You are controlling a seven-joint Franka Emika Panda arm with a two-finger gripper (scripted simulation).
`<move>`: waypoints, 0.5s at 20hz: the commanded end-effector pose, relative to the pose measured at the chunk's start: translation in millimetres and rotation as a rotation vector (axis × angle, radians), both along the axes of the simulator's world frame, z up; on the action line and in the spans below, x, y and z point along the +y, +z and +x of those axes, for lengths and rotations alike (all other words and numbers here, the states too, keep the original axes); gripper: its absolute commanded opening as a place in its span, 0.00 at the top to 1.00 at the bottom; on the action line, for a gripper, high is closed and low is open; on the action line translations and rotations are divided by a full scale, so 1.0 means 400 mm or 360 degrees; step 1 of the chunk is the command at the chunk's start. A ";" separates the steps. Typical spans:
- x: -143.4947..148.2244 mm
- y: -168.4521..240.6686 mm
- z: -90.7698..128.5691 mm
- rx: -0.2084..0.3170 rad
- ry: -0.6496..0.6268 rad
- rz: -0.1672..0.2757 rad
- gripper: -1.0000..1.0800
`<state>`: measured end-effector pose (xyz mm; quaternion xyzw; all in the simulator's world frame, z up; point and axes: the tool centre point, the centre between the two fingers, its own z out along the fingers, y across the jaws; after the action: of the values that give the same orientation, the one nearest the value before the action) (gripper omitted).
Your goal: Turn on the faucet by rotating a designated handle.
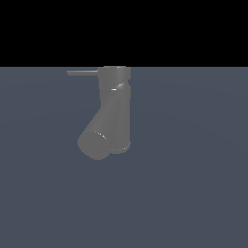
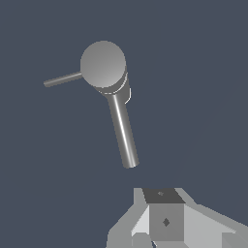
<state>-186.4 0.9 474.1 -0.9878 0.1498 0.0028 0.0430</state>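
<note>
Faucet (image 1: 115, 109) stands in the upper middle of the exterior view, an upright grey cylinder on a flat blue-grey floor (image 1: 193, 184), with its top edge just at the line where the floor meets the black background. Its thick spout (image 1: 99, 135) branches off high up and slants toward the exterior view's left, ending in a round face in the middle of the frame, beside the cylinder's foot. The handle (image 1: 83, 72) is a thin straight rod leaving the cylinder's top sideways toward the exterior view's left, level, with its free end well out from the body and nothing touching it. Bare floor lies on every side of the faucet, wide to the exterior view's right and across the whole lower half of the frame, and above the handle is only the black band. No arm shows in that view. In the wrist view the faucet's round cap (image 2: 102, 63) is seen from above, the handle (image 2: 63, 80) sticks out from its edge, and a longer, thicker bar (image 2: 123, 133) runs out from under the cap toward the gripper (image 2: 164, 223); I cannot tell which part of the faucet that bar is. The gripper's pale grey body sits apart from that bar's end with bare floor between. Its fingertips are out of frame, so whether they are spread or closed cannot be told.
</note>
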 end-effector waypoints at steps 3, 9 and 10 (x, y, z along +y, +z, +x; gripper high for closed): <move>0.019 -0.022 0.057 0.0026 -0.0159 0.0032 1.00; 0.048 -0.057 0.131 0.0065 -0.0375 0.0060 1.00; 0.053 -0.063 0.143 0.0071 -0.0412 0.0063 1.00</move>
<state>-136.7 19.1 452.8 -0.9638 0.2595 0.0197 0.0577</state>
